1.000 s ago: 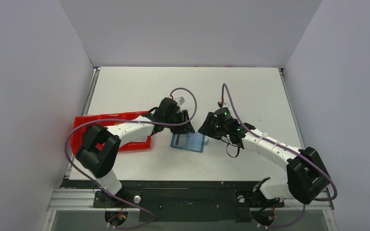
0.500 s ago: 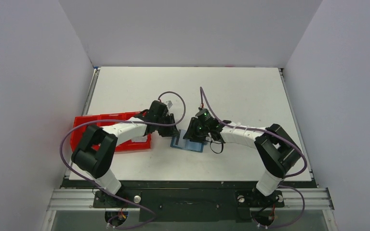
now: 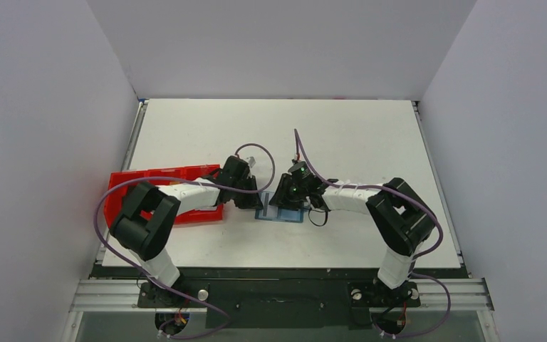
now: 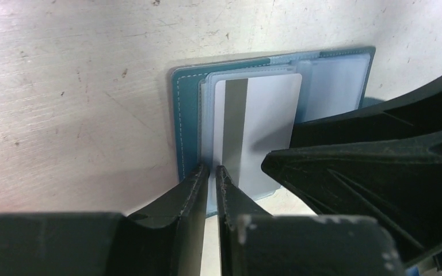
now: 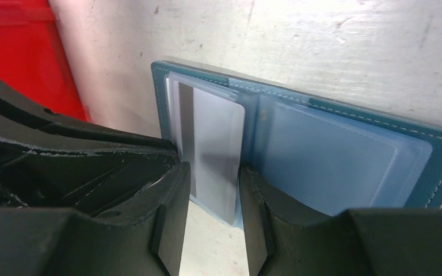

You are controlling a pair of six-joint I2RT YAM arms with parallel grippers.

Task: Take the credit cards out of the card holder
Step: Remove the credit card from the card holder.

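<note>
Card holder point(image 4: 184, 121): blue, lying open and flat on the white table point(image 3: 356, 142), just right of the red tray point(image 3: 132, 182) and between my two arms. Contents: clear sleeves on both halves. One credit card point(image 4: 262, 121), pale-faced with a grey stripe down one side, sits in the sleeve on the tray-side half; I see no second card from either wrist. Left gripper point(image 4: 211, 171): low over the holder's tray-side edge beside the striped side of the card, jaws drawn to a narrow slit. I cannot tell whether a sleeve edge is caught in that slit. Right gripper point(image 5: 214, 172): also low, over the middle of the holder at the card's inner side, jaws set moderately apart, gripping nothing that I can see. Both grippers stand close together, nearly touching, over the same half of the holder.
</note>
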